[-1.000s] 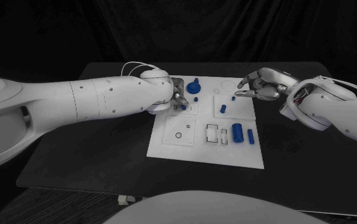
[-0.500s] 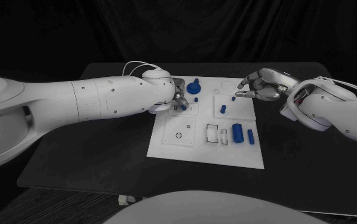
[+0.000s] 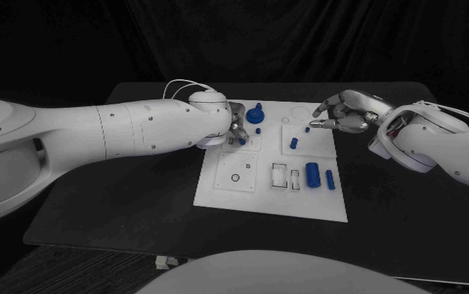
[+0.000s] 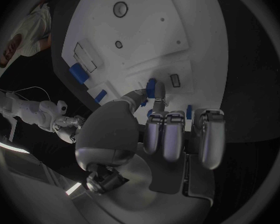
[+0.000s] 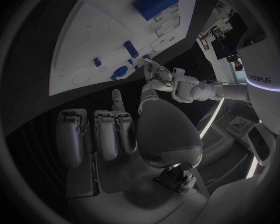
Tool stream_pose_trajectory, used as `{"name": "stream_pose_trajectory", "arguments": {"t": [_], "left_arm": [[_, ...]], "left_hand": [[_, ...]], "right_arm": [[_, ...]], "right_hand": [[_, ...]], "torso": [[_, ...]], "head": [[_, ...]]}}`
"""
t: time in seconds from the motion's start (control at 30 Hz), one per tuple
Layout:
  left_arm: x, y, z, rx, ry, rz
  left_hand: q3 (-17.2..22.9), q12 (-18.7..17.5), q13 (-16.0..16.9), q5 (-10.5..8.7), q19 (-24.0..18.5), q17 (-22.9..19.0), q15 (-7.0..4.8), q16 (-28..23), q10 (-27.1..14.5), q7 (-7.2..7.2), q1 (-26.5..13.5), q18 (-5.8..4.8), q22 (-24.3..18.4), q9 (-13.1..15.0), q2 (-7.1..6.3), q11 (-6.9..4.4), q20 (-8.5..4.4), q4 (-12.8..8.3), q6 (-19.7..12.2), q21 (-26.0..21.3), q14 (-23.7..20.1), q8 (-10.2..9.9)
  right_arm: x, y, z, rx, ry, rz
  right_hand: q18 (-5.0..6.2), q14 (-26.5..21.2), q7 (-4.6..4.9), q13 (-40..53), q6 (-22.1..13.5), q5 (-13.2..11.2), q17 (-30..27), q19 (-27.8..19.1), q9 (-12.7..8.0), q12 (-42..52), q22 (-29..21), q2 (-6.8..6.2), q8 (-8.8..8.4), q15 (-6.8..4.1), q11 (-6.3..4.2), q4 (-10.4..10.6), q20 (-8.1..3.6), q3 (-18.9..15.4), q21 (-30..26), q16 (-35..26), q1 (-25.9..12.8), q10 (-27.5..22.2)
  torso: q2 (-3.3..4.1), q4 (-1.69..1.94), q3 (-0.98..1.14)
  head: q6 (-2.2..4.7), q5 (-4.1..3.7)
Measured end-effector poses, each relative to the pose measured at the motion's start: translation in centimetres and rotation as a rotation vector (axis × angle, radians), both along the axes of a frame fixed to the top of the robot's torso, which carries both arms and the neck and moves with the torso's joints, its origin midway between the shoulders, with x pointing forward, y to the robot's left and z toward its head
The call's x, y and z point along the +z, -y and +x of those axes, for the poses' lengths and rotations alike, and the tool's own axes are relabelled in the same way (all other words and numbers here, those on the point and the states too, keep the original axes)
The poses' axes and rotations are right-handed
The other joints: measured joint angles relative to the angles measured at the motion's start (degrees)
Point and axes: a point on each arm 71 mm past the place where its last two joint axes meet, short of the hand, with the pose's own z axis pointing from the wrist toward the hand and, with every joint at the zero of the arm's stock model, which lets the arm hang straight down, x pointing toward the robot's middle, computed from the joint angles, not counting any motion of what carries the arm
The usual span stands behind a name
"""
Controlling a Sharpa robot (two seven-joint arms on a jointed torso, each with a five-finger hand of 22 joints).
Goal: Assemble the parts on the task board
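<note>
On the white arm [image 5: 255, 84], "sharpa" lettering, left robot hand [image 3: 234, 126] pinching a blue part [image 4: 156, 87], right robot hand [image 3: 344, 114] open, empty.

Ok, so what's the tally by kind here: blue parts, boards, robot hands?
blue parts: 7
task board: 1
hands: 2, left hand and right hand
Total: 10

The word "sharpa" is seen printed in dark letters, upside down, on the robot's white body [image 5: 262, 79] in the right wrist view.
</note>
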Motion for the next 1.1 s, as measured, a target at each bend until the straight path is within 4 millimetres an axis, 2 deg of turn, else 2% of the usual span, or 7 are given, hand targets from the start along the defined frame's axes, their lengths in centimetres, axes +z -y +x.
{"name": "stream_pose_trajectory", "arguments": {"t": [1.1], "left_arm": [[0.02, -0.05, -0.1, 0.001, 0.012, -0.009]], "left_hand": [[0.0, 0.0, 0.0, 0.22, 0.0, 0.0, 0.0, 0.0, 0.08, 0.09, -0.31, 0.0, 0.04, -0.06, -0.29, 0.08, 0.0, 0.0, 0.14, 0.0, 0.0, -0.01]], "right_arm": [[-0.03, 0.07, 0.02, -0.002, -0.001, -0.001]], "right_hand": [[0.0, 0.0, 0.0, 0.04, 0.0, 0.0, 0.0, 0.0, -0.05, 0.0, -0.02, 0.01, 0.0, 0.0, 0.0, 0.0, 0.0, 0.0, -0.26, 0.0, 0.45, 0.0]], "torso": [[0.0, -0.01, 0.0]], "head": [[0.0, -0.1]]}}
